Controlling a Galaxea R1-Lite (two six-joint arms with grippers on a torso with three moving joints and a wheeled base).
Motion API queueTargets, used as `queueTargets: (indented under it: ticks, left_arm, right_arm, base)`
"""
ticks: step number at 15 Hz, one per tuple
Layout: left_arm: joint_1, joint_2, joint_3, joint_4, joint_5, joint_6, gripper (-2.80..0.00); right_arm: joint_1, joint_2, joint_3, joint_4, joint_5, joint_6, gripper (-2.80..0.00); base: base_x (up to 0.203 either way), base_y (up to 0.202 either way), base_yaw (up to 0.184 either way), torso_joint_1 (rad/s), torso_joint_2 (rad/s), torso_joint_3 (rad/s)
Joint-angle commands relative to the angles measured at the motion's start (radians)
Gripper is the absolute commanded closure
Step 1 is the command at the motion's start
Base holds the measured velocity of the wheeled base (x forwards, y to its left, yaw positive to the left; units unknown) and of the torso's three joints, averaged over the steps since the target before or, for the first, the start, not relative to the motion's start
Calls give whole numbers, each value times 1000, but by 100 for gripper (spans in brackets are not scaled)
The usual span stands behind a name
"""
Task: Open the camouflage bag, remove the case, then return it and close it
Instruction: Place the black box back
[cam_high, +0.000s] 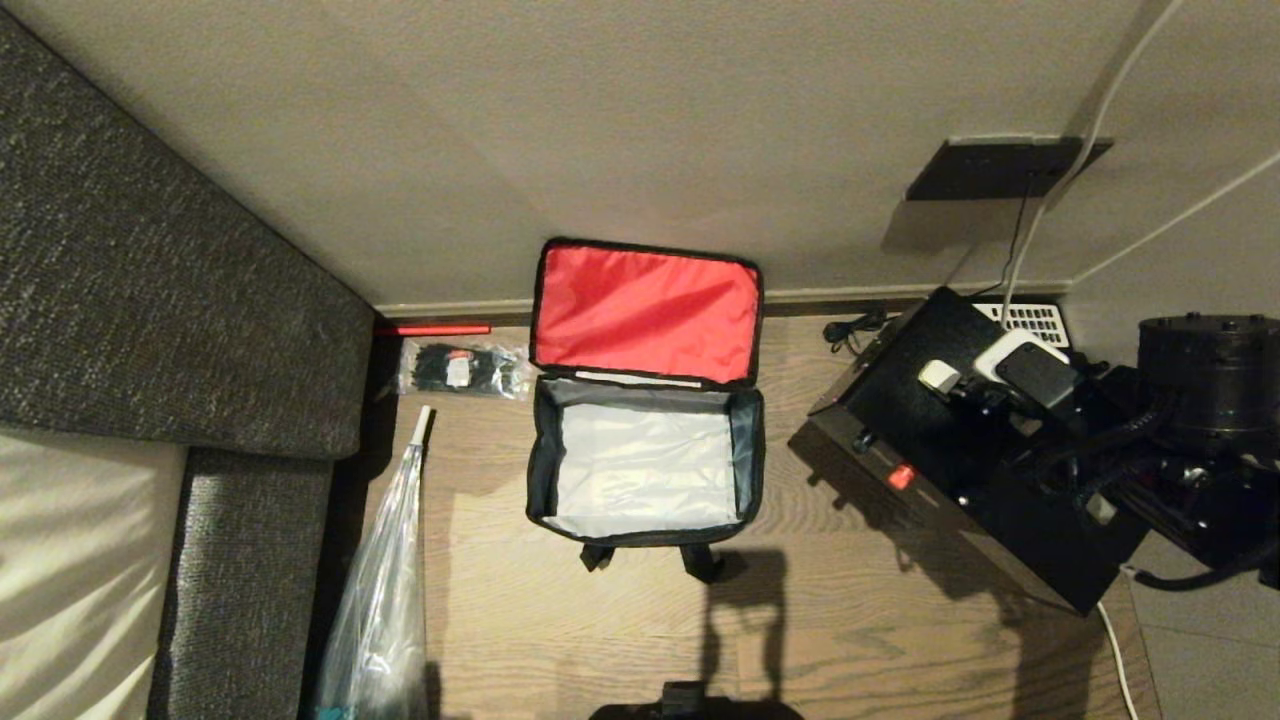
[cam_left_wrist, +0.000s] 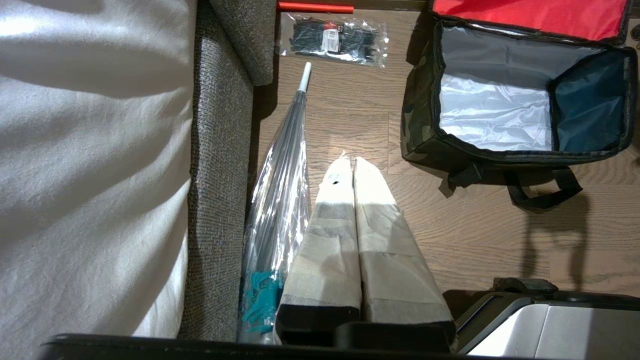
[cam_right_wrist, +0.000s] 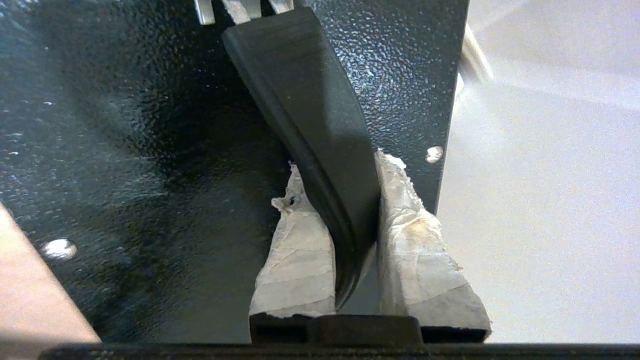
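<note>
The camouflage bag (cam_high: 645, 470) stands on the wooden floor (cam_high: 880, 620) by the far skirting board, unzipped, its lid (cam_high: 645, 312) thrown back against the wall with the red lining showing. The silver-lined compartment is bare, so the opening and the removal look done. The case (cam_high: 960, 470) is out of the bag and off to its right, tilted, its red latch (cam_high: 902, 476) facing the bag; it appears to hang from the right gripper rather than lie flat, though whether its lower corner touches the floor cannot be told. What remains, as I judge it: carry the case back over the open bag, lower it in, let go, fold the lid forward and run the zipper round.

The right gripper (cam_right_wrist: 345, 220) has its taped fingers (cam_right_wrist: 300, 260) drawn narrow around the black strap handle (cam_right_wrist: 320, 140) of the case, one pad on each side of the strap, with the speckled top just behind it. The grip looks snug on the strap.

The left gripper (cam_left_wrist: 352, 170) is parked well above the floor, short of the bag, pads pressed together with nothing between them, beside a folded clear umbrella (cam_left_wrist: 285, 175) lying along the sofa (cam_left_wrist: 220, 150). A packet of black cable ties (cam_high: 462, 369) lies by the skirting board, just left of the bag's lid
</note>
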Motion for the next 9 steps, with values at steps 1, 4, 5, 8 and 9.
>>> queueTargets:
  ticks: [1,4,5,8,9]
  left_arm:
    - [0,-2,3,0,0,0,0]
    - [0,-2,3,0,0,-2,0]
    - [0,-2,3,0,0,0,0]
    - [0,-2,3,0,0,0,0]
    - [0,-2,3,0,0,-1,0]
  right_arm:
    - [104,-130,-27,89,-13,-14,0]
    - [200,-136,-75,103,-31,-13,0]
    - [234,-130,-84,103,-31,-6,0]
    - [330,-91,-56,87,-9,61,0]
    - [341,-67,-63,84,14,96,0]
  base:
    - [0,0,0,0,0,0]
    - [0,0,0,0,0,0]
    - [0,0,0,0,0,0]
    - [0,0,0,0,0,0]
    - [0,0,0,0,0,0]
